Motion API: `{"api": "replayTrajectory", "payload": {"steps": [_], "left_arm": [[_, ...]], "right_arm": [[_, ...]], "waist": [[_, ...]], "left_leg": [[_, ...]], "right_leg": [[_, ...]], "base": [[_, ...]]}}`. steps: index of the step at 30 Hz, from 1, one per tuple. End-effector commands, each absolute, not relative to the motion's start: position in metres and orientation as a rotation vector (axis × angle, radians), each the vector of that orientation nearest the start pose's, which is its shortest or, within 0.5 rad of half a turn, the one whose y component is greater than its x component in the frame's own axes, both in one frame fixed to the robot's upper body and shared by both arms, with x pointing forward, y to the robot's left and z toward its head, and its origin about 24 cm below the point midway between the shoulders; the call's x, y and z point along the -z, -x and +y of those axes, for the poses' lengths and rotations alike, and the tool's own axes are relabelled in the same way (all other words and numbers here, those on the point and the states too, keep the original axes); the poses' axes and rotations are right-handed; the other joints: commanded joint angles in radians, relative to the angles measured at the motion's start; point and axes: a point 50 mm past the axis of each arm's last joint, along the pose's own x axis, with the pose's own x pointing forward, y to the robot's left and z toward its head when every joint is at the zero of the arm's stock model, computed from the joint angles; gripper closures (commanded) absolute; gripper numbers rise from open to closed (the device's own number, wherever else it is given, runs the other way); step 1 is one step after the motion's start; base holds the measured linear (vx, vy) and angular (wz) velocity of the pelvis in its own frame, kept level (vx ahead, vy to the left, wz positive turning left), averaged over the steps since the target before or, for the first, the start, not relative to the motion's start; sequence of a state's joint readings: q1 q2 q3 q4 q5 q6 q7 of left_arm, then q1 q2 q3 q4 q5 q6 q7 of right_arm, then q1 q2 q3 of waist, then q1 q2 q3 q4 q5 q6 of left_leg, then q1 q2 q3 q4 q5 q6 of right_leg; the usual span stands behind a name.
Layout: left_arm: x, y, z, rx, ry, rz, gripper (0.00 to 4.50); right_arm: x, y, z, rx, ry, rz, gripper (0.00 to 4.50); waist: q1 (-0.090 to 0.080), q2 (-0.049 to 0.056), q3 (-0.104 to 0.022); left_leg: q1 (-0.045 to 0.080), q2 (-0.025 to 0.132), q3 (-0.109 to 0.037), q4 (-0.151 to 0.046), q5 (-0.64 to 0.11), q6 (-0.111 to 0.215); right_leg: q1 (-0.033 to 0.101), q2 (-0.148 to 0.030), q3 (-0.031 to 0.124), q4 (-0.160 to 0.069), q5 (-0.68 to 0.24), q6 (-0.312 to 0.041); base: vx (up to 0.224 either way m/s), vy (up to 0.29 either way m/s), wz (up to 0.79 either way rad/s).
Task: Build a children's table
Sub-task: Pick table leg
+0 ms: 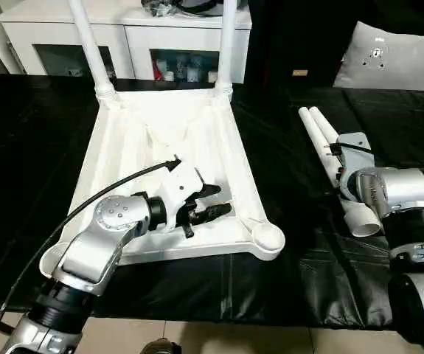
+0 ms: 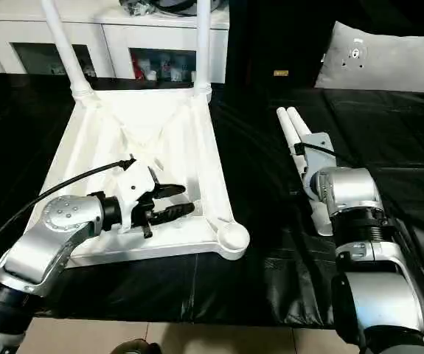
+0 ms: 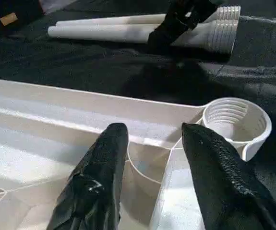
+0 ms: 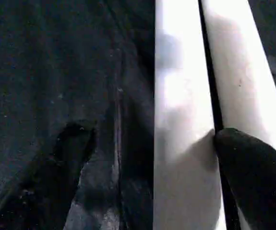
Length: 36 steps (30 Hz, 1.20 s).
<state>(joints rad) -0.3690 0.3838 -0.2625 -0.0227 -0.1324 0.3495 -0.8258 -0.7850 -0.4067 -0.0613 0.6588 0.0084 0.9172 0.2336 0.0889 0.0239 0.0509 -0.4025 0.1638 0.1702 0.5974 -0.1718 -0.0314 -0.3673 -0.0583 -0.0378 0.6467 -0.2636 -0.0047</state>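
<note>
- The left claw (image 1: 210,203) hung nearest, over the near part of the upturned tabletop (image 1: 134,140), its two black fingers (image 3: 102,177) spread apart and grasping nothing.
- The right claw (image 4: 142,182) was down at two loose legs (image 1: 322,144); one finger (image 4: 255,177) pressed against the gap between the two, the other sat on the sheet beside them, so the nearer leg lay between the fingers. I could not tell whether they gripped it.
- A black sheet (image 1: 285,280) covered the desk, wrinkled near its front edge; pale floor tiles (image 1: 270,341) showed below that edge.
- The tabletop lay ribbed side up toward the desk's left, two legs (image 1: 90,44) standing in its far corner sockets, the near right socket (image 1: 268,237) empty, its inner threads visible.
- Behind the desk stood a white cabinet (image 1: 130,44) with glass doors, small items blurred inside.
- A grey cushion (image 1: 396,59) rested at the far right corner.
- No writing was legible.
</note>
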Motion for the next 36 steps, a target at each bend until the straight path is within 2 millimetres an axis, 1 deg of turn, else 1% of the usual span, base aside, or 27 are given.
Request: {"api": "replayTrajectory", "payload": {"steps": [1, 4, 5, 6, 7, 8, 9, 10, 12, 13, 14, 16, 17, 18, 19, 20, 21, 23, 24, 27, 28, 29, 32, 33, 35, 36], "left_arm": [[-0.096, -0.284, 0.109, 1.086, -0.333, 0.169, 2.03], [-0.096, -0.283, 0.109, 1.086, -0.329, 0.179, 1.78], [-0.095, -0.284, 0.109, 1.084, -0.331, 0.181, 1.68], [-0.095, -0.284, 0.110, 1.084, -0.335, 0.185, 1.68], [-0.095, -0.284, 0.110, 1.085, -0.336, 0.187, 1.56], [-0.095, -0.284, 0.109, 1.088, -0.338, 0.188, 1.46], [-0.095, -0.284, 0.109, 1.088, -0.338, 0.188, 1.46], [-0.095, -0.284, 0.109, 1.089, -0.338, 0.188, 1.26], [-0.095, -0.284, 0.109, 1.091, -0.340, 0.188, 1.14], [-0.095, -0.284, 0.109, 1.091, -0.340, 0.188, 1.14], [-0.096, -0.284, 0.109, 1.092, -0.340, 0.189, 0.95], [-0.095, -0.284, 0.109, 1.094, -0.340, 0.191, 0.74], [-0.095, -0.284, 0.109, 1.095, -0.341, 0.192, 0.74], [-0.095, -0.284, 0.109, 1.095, -0.342, 0.193, 0.58], [-0.095, -0.284, 0.109, 1.095, -0.342, 0.193, 0.58], [-0.095, -0.284, 0.109, 1.095, -0.344, 0.195, 0.38], [-0.095, -0.284, 0.109, 1.095, -0.345, 0.195, 0.34], [-0.095, -0.284, 0.109, 1.093, -0.349, 0.197, 0.13], [-0.095, -0.284, 0.110, 1.093, -0.351, 0.198, 0.05], [-0.095, -0.285, 0.110, 1.090, -0.351, 0.198, 0.00], [-0.095, -0.285, 0.110, 1.089, -0.352, 0.198, 0.00], [-0.095, -0.285, 0.110, 1.089, -0.352, 0.198, 0.00], [-0.095, -0.285, 0.110, 1.088, -0.353, 0.199, 0.00], [-0.095, -0.285, 0.111, 1.088, -0.355, 0.199, 0.00], [-0.095, -0.286, 0.111, 1.085, -0.358, 0.198, 0.00], [-0.095, -0.286, 0.111, 1.084, -0.358, 0.198, 0.00]], "right_arm": [[-0.090, -0.359, -0.241, 0.046, 0.138, 0.784, 0.00], [-0.089, -0.358, -0.241, 0.019, 0.071, 0.800, 0.00], [-0.087, -0.356, -0.240, 0.005, 0.051, 0.816, 0.00], [-0.084, -0.354, -0.240, -0.014, 0.033, 0.841, 0.00], [-0.082, -0.353, -0.240, -0.021, 0.027, 0.849, 0.19], [-0.079, -0.351, -0.238, -0.040, 0.009, 0.864, 0.30], [-0.079, -0.351, -0.238, -0.040, 0.009, 0.864, 0.30], [-0.077, -0.349, -0.236, -0.055, -0.006, 0.874, 0.41], [-0.073, -0.347, -0.231, -0.093, -0.039, 0.890, 0.62], [-0.072, -0.346, -0.230, -0.096, -0.042, 0.891, 0.62], [-0.070, -0.345, -0.228, -0.108, -0.039, 0.902, 0.78], [-0.067, -0.344, -0.226, -0.126, -0.039, 0.913, 0.94], [-0.066, -0.343, -0.225, -0.133, -0.041, 0.918, 0.94], [-0.066, -0.343, -0.224, -0.137, -0.042, 0.922, 1.11], [-0.066, -0.343, -0.224, -0.137, -0.042, 0.922, 1.11], [-0.065, -0.343, -0.223, -0.141, -0.043, 0.926, 1.27], [-0.065, -0.343, -0.223, -0.141, -0.043, 0.927, 1.31], [-0.063, -0.342, -0.223, -0.145, -0.044, 0.935, 1.56], [-0.062, -0.342, -0.223, -0.147, -0.044, 0.939, 1.66], [-0.061, -0.341, -0.223, -0.146, -0.047, 0.949, 1.77], [-0.060, -0.340, -0.223, -0.147, -0.046, 0.951, 1.99], [-0.060, -0.340, -0.223, -0.147, -0.046, 0.951, 2.10], [-0.059, -0.340, -0.222, -0.151, -0.047, 0.954, 2.23], [-0.058, -0.339, -0.222, -0.152, -0.050, 0.953, 2.48], [-0.058, -0.340, -0.221, -0.150, -0.058, 0.946, 2.53], [-0.058, -0.340, -0.221, -0.149, -0.063, 0.942, 2.58]], "waist": [[0.002, -0.015, -0.067], [0.001, -0.015, -0.067], [0.002, -0.013, -0.067], [0.002, -0.009, -0.067], [0.002, -0.009, -0.067], [0.002, -0.011, -0.068], [0.003, -0.012, -0.068], [0.004, -0.008, -0.069], [0.004, -0.009, -0.070], [0.004, -0.009, -0.070], [0.004, -0.009, -0.069], [0.004, -0.009, -0.069], [0.004, -0.009, -0.069], [0.004, -0.009, -0.069], [0.004, -0.009, -0.069], [0.005, -0.009, -0.069], [0.004, -0.008, -0.069], [0.004, -0.011, -0.068], [0.004, -0.010, -0.069], [0.004, -0.010, -0.069], [0.004, -0.008, -0.069], [0.004, -0.009, -0.069], [0.004, -0.007, -0.069], [0.004, -0.006, -0.069], [0.004, -0.007, -0.070], [0.005, -0.005, -0.070]], "left_leg": [[0.030, 0.059, -0.014, -0.056, -0.030, 0.014], [0.030, 0.058, -0.013, -0.055, -0.040, 0.016], [0.029, 0.058, -0.013, -0.055, -0.037, 0.017], [0.029, 0.058, -0.014, -0.054, -0.036, 0.018], [0.029, 0.058, -0.014, -0.054, -0.036, 0.018], [0.029, 0.058, -0.014, -0.054, -0.032, 0.019], [0.028, 0.059, -0.013, -0.054, -0.032, 0.021], [0.029, 0.059, -0.014, -0.053, -0.032, 0.020], [0.029, 0.060, -0.014, -0.053, -0.033, 0.019], [0.029, 0.060, -0.014, -0.053, -0.033, 0.019], [0.029, 0.060, -0.014, -0.053, -0.031, 0.019], [0.029, 0.060, -0.014, -0.053, -0.038, 0.016], [0.029, 0.060, -0.014, -0.054, -0.041, 0.014], [0.030, 0.061, -0.014, -0.054, -0.045, 0.012], [0.030, 0.061, -0.014, -0.054, -0.045, 0.012], [0.031, 0.061, -0.014, -0.054, -0.046, 0.008], [0.030, 0.061, -0.014, -0.055, -0.047, 0.006], [0.030, 0.060, -0.014, -0.055, -0.049, 0.006], [0.030, 0.060, -0.014, -0.055, -0.049, 0.006], [0.031, 0.060, -0.014, -0.054, -0.046, 0.004], [0.031, 0.061, -0.014, -0.054, -0.046, 0.004], [0.031, 0.060, -0.014, -0.054, -0.044, 0.004], [0.031, 0.060, -0.014, -0.054, -0.050, 0.002], [0.031, 0.060, -0.015, -0.054, -0.052, 0.001], [0.031, 0.060, -0.015, -0.054, -0.049, 0.001], [0.032, 0.061, -0.015, -0.054, -0.054, -0.001]], "right_leg": [[0.039, -0.080, 0.042, -0.064, 0.164, -0.229], [0.040, -0.080, 0.043, -0.065, 0.152, -0.230], [0.041, -0.079, 0.042, -0.064, 0.156, -0.232], [0.040, -0.079, 0.042, -0.063, 0.158, -0.233], [0.040, -0.079, 0.042, -0.063, 0.158, -0.233], [0.041, -0.078, 0.041, -0.062, 0.170, -0.236], [0.041, -0.079, 0.041, -0.062, 0.172, -0.238], [0.040, -0.079, 0.040, -0.062, 0.171, -0.239], [0.041, -0.079, 0.040, -0.061, 0.178, -0.243], [0.041, -0.079, 0.040, -0.061, 0.178, -0.243], [0.041, -0.078, 0.039, -0.061, 0.180, -0.245], [0.041, -0.079, 0.039, -0.062, 0.167, -0.247], [0.041, -0.079, 0.039, -0.062, 0.162, -0.248], [0.040, -0.080, 0.039, -0.063, 0.156, -0.248], [0.040, -0.080, 0.039, -0.063, 0.156, -0.248], [0.039, -0.080, 0.039, -0.063, 0.150, -0.247], [0.039, -0.080, 0.039, -0.062, 0.151, -0.247], [0.040, -0.080, 0.039, -0.063, 0.147, -0.246], [0.040, -0.081, 0.040, -0.063, 0.143, -0.246], [0.039, -0.081, 0.040, -0.063, 0.146, -0.245], [0.039, -0.081, 0.040, -0.063, 0.146, -0.245], [0.039, -0.080, 0.039, -0.062, 0.152, -0.245], [0.040, -0.081, 0.039, -0.063, 0.149, -0.245], [0.039, -0.081, 0.039, -0.063, 0.148, -0.245], [0.040, -0.080, 0.039, -0.062, 0.157, -0.245], [0.039, -0.080, 0.039, -0.063, 0.153, -0.245]], "base": [[0.000, 0.000, 0.00], [0.000, 0.000, 0.00], [0.000, 0.000, 0.00], [0.000, 0.000, 0.00], [0.000, 0.000, 0.00], [0.000, 0.000, 0.00], [0.000, 0.000, 0.00], [0.000, 0.000, 0.00], [0.000, 0.000, 0.00], [0.000, 0.000, 0.00], [0.000, 0.000, 0.00], [0.000, 0.000, 0.00], [0.000, 0.000, 0.00], [0.000, 0.000, 0.00], [0.000, 0.000, 0.00], [0.000, 0.000, 0.00], [0.000, 0.000, 0.00], [0.000, 0.000, 0.00], [0.000, 0.000, 0.00], [0.000, 0.000, 0.00], [0.000, 0.000, 0.00], [0.000, 0.000, 0.00], [0.000, 0.000, 0.00], [0.000, 0.000, 0.00], [0.000, 0.000, 0.00], [0.000, 0.000, 0.00]]}}
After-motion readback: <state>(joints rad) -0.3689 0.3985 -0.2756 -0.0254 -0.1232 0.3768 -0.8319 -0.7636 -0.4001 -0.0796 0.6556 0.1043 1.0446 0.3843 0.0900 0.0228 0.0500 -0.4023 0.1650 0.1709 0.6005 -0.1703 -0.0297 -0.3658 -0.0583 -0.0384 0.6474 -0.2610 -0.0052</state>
